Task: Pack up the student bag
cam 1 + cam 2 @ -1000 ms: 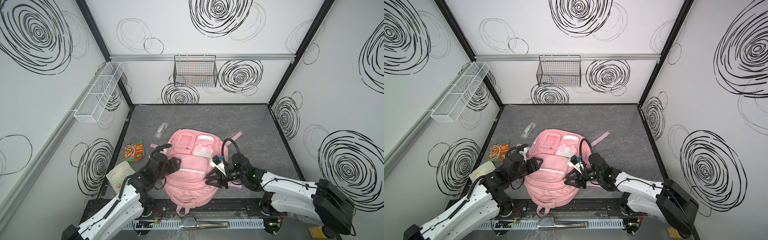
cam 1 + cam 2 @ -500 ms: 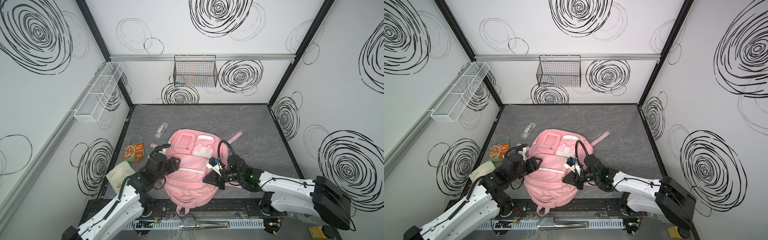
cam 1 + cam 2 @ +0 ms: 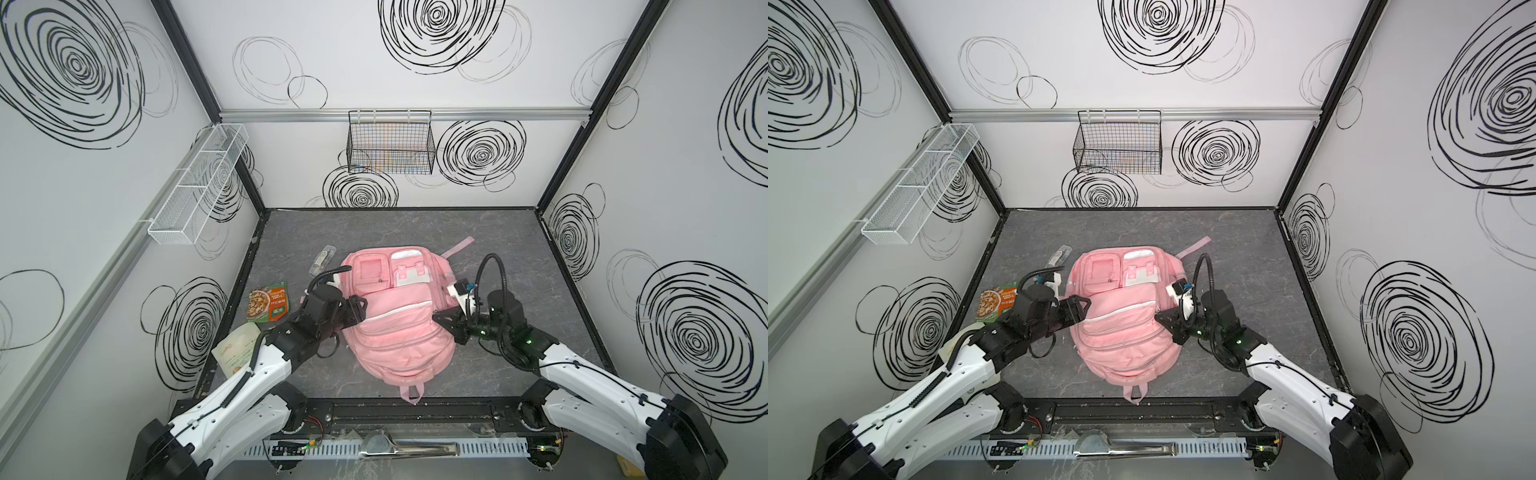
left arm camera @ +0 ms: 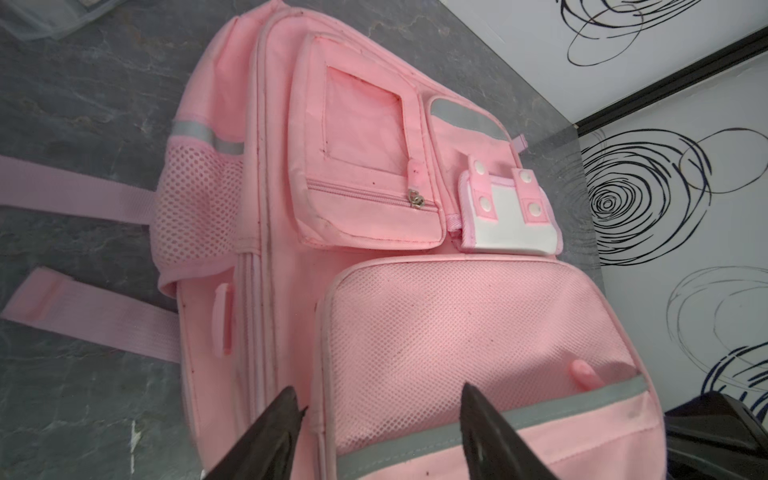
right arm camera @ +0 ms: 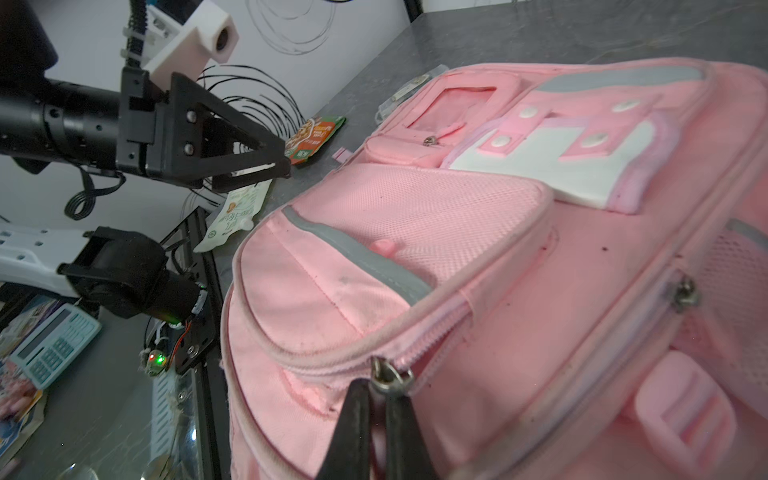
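Flat on the table [image 3: 498,249], centre front, pockets up, loop toward the rig: the bag [image 3: 399,328]. At its right side, right gripper [image 5: 376,409] clamped on the zip pull [image 5: 388,376]. Draw along the zip line, low and steady, never upward, to avoid losing the pull. At its left edge, left gripper [image 4: 380,392] with jaws apart over the mesh pocket [image 4: 457,332], contact unclear. Press down there to anchor the fabric against the tug.
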